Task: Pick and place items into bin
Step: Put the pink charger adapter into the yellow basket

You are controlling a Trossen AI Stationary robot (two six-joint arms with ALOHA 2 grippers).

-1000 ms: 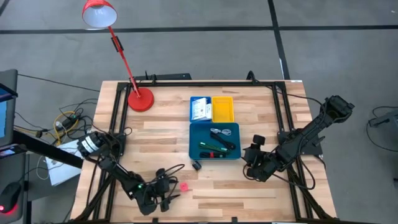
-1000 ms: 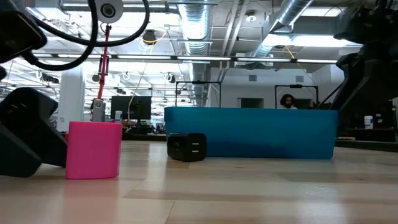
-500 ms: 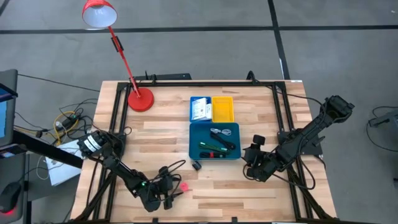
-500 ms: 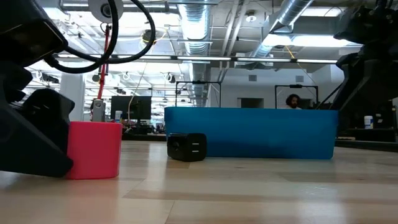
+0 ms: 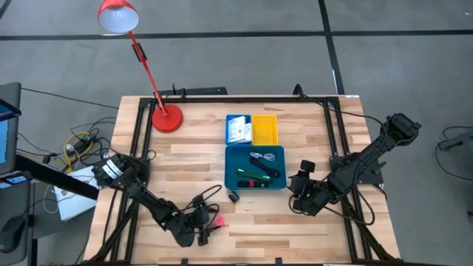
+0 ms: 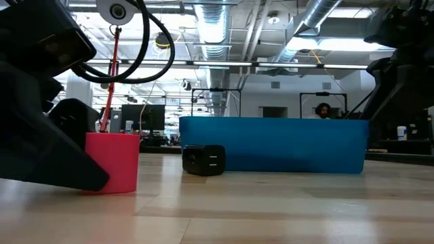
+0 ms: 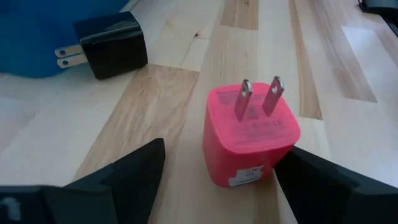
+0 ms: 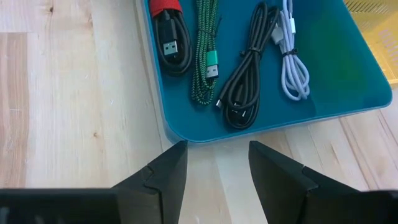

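Pale wood planks made up the table (image 5: pixel 192 159), and on it the largest task piece was the teal tray (image 5: pixel 233 179) near the middle. It held four coiled cables: a black one with a red band (image 8: pixel 166 31), a green braided one (image 8: pixel 203 53), a plain black one (image 8: pixel 245 74) and a white one (image 8: pixel 292 62). Touching the teal tray's 12 o'clock edge sat two small trays side by side — a blue tray (image 5: pixel 228 138) with a white printed packet (image 5: pixel 237 130) inside, and a yellow tray (image 5: pixel 264 130) at 3 o'clock of it.

The right gripper (image 5: pixel 298 193) rested at 3 o'clock of the teal tray, its jaws parted a moderate way and holding nothing, the tray's edge just ahead of them.

The left gripper (image 7: pixel 214 177) lay low at 7 o'clock of the teal tray, jaws spread wide on either side of the pink plug block (image 7: pixel 250 134). The block stood on the wood with its two prongs up, and one finger nudged its side.

A small black plug (image 7: pixel 112 45) lay on its side just outside the teal tray's 7 o'clock corner — between tray and pink block.
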